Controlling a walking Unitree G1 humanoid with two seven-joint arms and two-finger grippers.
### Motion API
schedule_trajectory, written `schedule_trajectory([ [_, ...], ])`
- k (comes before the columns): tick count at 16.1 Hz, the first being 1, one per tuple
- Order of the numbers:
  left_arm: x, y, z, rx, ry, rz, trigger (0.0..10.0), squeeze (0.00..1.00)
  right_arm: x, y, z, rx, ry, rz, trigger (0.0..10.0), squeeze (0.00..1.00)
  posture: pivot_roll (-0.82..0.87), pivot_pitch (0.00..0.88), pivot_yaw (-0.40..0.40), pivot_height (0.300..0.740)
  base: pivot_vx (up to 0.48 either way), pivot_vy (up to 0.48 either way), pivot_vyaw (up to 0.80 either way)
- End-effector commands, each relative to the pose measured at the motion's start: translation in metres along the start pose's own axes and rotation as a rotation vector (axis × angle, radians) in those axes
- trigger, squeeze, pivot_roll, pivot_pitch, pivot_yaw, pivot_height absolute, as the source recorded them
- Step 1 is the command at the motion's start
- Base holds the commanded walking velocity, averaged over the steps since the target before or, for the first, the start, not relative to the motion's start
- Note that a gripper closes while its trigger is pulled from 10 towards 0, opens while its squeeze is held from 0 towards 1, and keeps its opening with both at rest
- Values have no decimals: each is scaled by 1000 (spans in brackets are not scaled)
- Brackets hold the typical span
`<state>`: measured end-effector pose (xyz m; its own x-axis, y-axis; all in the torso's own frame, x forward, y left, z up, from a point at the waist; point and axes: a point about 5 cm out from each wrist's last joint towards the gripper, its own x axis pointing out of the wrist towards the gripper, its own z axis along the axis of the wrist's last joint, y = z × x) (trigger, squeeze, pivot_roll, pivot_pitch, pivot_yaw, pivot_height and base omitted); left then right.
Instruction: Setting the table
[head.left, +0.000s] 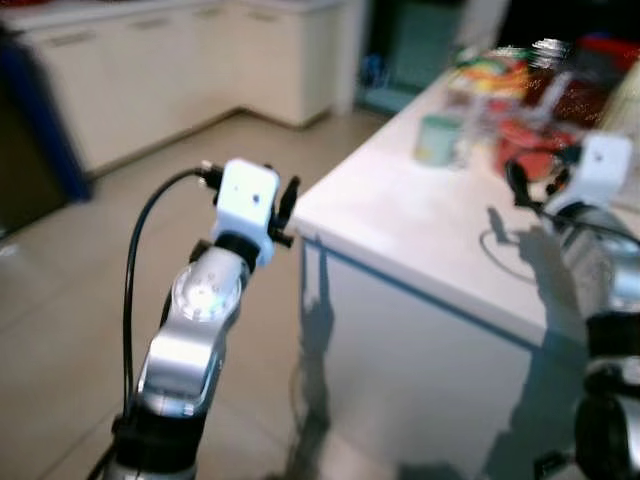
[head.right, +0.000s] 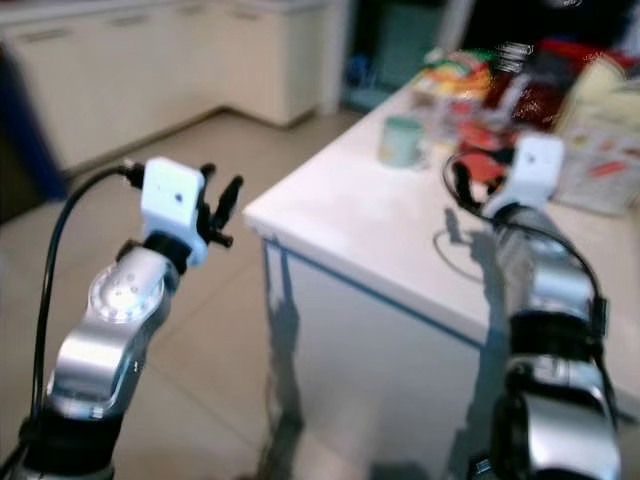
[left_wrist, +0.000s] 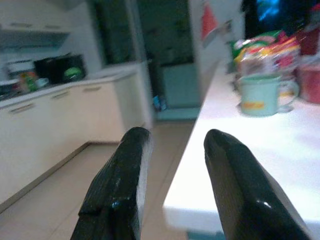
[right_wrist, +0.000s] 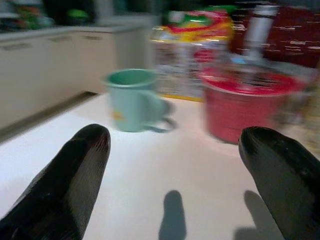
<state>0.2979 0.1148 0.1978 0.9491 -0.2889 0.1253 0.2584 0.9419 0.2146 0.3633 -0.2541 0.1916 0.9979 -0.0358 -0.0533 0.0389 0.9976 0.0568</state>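
Cream cabinets (head.left: 150, 70) line the kitchen behind a smooth white table (head.left: 420, 220), whose corner juts toward me. On its far side a pale green mug (right_wrist: 132, 100) stands upright, mouth up, handle turned toward the round red bowl (right_wrist: 245, 107) close beside it; glossy snack packets (right_wrist: 192, 30) sit behind both. My right gripper (right_wrist: 175, 180) hovers over the tabletop, fingers spread wide and empty. My left gripper (left_wrist: 172, 190) hangs off the table's corner above the tiled floor (head.left: 100, 250), fingers parted, holding nothing.
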Motion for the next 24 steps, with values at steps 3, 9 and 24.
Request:
schedule_trajectory([
  [3,1,2,5,0,-20,5,10000,0,-15,20,4,51,-52,54,10000,0,-13,0,-31,740,0,0,0],
  [9,5,0,6,-10,-26,-11,10000,0,-27,26,1,84,-41,51,10000,0,-21,0,-16,740,323,0,-217],
  [24,0,9,4,16,-23,39,10000,0,-52,74,18,96,-137,415,10000,0,-12,0,-28,740,252,0,-115],
])
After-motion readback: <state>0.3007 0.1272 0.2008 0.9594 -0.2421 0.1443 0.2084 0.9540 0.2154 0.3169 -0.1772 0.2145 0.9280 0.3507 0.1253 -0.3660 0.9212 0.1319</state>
